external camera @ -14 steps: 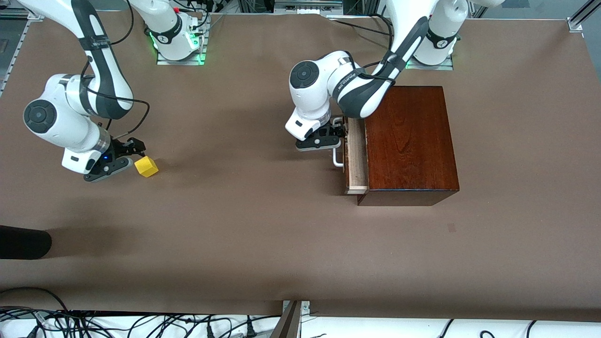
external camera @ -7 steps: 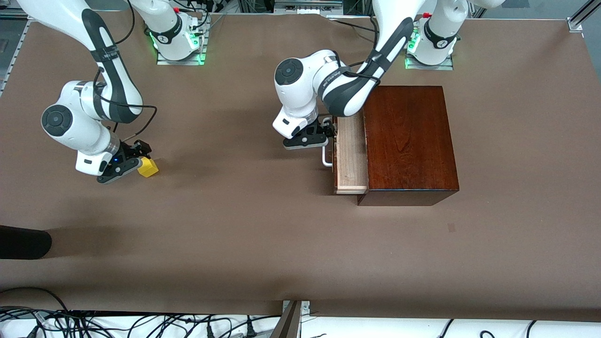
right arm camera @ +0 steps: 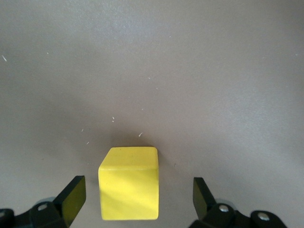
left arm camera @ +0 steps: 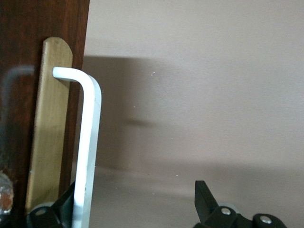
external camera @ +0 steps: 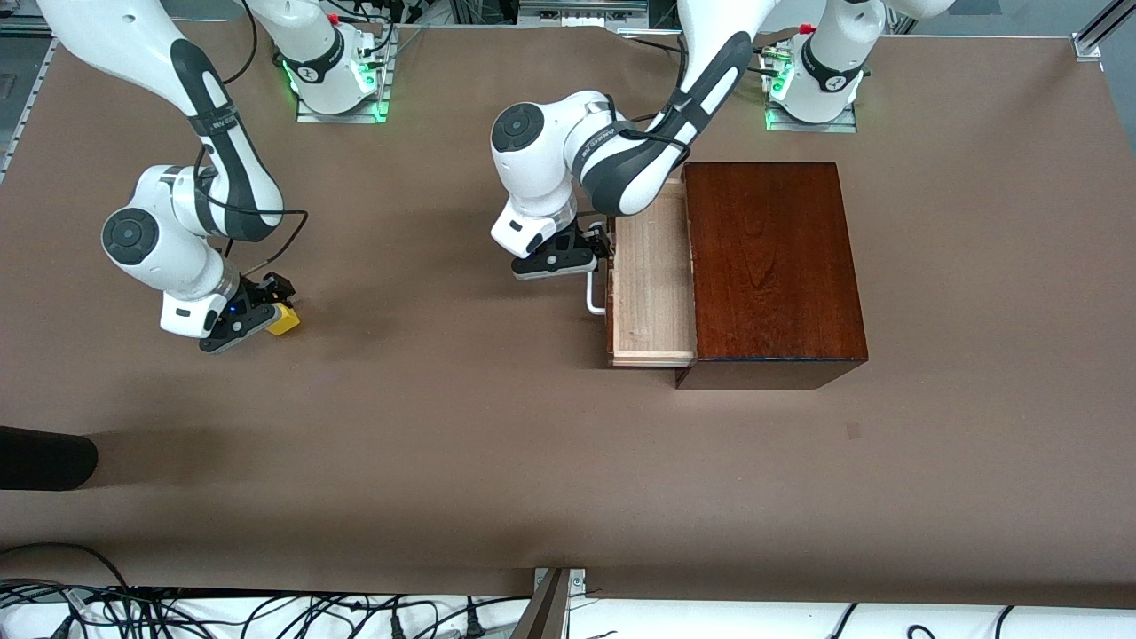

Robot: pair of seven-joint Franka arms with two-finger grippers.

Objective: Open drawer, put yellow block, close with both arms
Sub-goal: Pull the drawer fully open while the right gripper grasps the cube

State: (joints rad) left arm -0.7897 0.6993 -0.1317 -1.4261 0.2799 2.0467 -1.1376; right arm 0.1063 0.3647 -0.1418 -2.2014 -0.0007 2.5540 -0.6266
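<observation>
The dark-wood box [external camera: 772, 266] stands toward the left arm's end of the table. Its drawer [external camera: 652, 293], a pale wood tray, is pulled partly out. My left gripper [external camera: 581, 253] is open at the white handle [external camera: 593, 297]. In the left wrist view the handle bar [left arm camera: 88, 142] runs between the jaws of my left gripper [left arm camera: 135, 204], against one finger that sits between the bar and the dark drawer front [left arm camera: 19, 95]. The yellow block [external camera: 286, 321] lies on the table toward the right arm's end. My right gripper [external camera: 266, 306] is open and still above it. In the right wrist view the block [right arm camera: 128, 183] sits between the fingers of my right gripper [right arm camera: 137, 197], untouched.
A black object [external camera: 44, 457] lies at the table's edge nearer the front camera, toward the right arm's end. Cables [external camera: 177, 612] hang along that near edge. The brown table [external camera: 444, 426] stretches between the block and the box.
My left gripper has drawn the handle toward the right arm's end, so the drawer stands farther out. My right gripper has moved over the block and is still coming down above it.
</observation>
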